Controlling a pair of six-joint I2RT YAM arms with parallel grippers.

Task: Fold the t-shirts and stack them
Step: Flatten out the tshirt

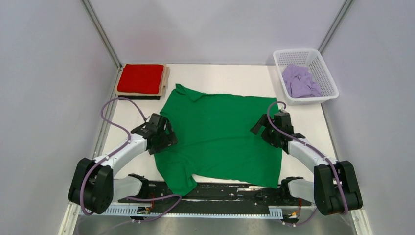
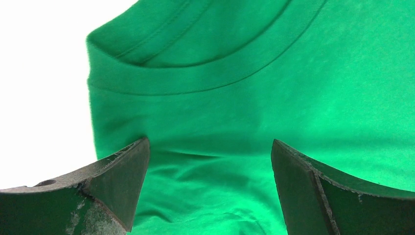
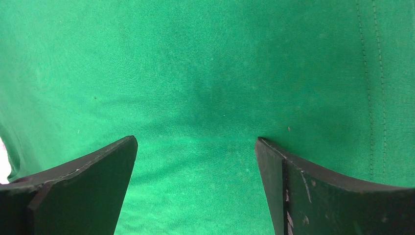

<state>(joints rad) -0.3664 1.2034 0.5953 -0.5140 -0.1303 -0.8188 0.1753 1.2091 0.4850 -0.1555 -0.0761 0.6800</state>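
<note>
Beige shirt (image 1: pixel 166 81) mostly hidden under red shirt (image 1: pixel 142 78); green shirt (image 1: pixel 218 139) spread flat, lightly wrinkled. Left gripper (image 1: pixel 171 138), right gripper (image 1: pixel 262 131) gape over its sides, holding nothing.

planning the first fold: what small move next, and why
Probably lower the left tool and right tool and pinch the cloth: both hang open over the flat-spread green t-shirt, left at the collar, right near the hem, gripping nothing.
</note>
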